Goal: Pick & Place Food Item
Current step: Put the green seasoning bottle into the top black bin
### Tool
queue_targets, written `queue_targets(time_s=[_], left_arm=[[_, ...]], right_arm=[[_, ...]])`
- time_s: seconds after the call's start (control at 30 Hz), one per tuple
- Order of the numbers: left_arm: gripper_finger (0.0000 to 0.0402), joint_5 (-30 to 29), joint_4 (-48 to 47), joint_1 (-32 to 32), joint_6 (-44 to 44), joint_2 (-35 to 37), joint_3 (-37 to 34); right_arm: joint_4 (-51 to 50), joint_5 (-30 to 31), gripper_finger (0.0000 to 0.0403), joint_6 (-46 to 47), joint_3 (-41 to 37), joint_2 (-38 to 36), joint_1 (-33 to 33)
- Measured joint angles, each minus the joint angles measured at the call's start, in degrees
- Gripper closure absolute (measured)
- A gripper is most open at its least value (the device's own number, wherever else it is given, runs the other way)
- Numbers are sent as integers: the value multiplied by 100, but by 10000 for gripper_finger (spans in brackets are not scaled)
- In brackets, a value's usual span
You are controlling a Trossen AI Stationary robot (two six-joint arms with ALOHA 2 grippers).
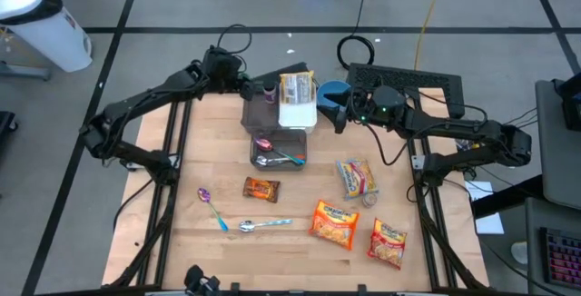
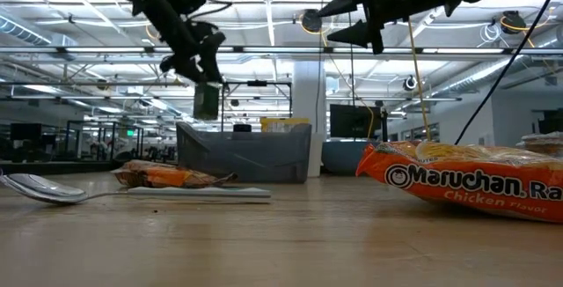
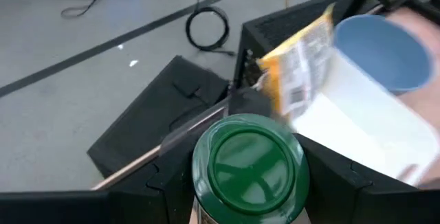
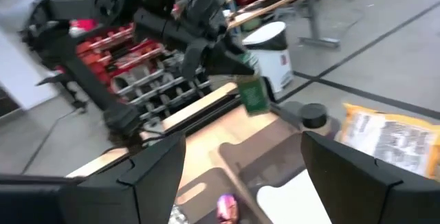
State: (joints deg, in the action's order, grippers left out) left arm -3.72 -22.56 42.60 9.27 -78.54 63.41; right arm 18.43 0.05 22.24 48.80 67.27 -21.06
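left gripper (image 2: 208, 69) gripping green-lidded jar (image 3: 247, 165) over the tabletop's far edge; right gripper (image 4: 240, 162) hanging open, empty; noodle packet (image 2: 466, 180) reading "maruchan", "chicken flavor".

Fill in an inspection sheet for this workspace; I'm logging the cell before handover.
Surface: wooden table, partly covered.
Job's things: three ramen packs, snack bar; green-lidded jar held above the grey bin.
Clutter: loose spoons; two more in the bin; white tray with a packet; blue bowl.
Hands: left hand shut on the jar; right hand open, raised beside the tray.
Cables: several on the floor.
Surroundings: keyboard; white bin.
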Motion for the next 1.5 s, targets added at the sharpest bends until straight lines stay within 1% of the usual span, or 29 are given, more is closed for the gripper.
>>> queue_targets(time_s=[0.13, 0.2, 0.3, 0.43, 0.57, 0.67, 0.8, 0.93, 1.03, 1.13, 1.5], left_arm=[[190, -288, 351, 10, 223, -9, -307], [190, -407, 605, 6, 378, -8, -429], [191, -482, 947, -10, 600, -9, -548], [191, -973, 1162, -89, 869, -57, -559], [191, -1373, 1291, -205, 1353, -165, -574], [191, -1573, 1464, -334, 1627, -333, -556], [191, -1656, 1584, -502, 1777, -590, -568], [191, -1905, 1535, -610, 1828, -758, -564], [191, -1947, 1549, -637, 1821, -847, -566], [191, -2054, 1536, -635, 1815, -961, -566], [191, -2084, 1685, -633, 1828, -1367, -557]], right_arm=[[-32, 50, 122, -26, 0, 2, 0], [-69, 183, 122, -40, 0, 2, 0], [-126, 303, 122, -62, 0, 4, -64], [-120, 284, 122, -88, 0, 4, -262], [-117, 266, 122, -152, 0, 5, -514], [-117, -17, 122, -199, 0, 6, -751], [-121, -439, 122, -197, -2, 6, -1022], [-118, -623, 122, -195, -2, 6, -1194], [-159, -766, 122, -186, -2, 6, -1268], [-255, -786, 122, -194, -4, 6, -1274], [-384, -928, 122, -214, -4, 6, -1272]])
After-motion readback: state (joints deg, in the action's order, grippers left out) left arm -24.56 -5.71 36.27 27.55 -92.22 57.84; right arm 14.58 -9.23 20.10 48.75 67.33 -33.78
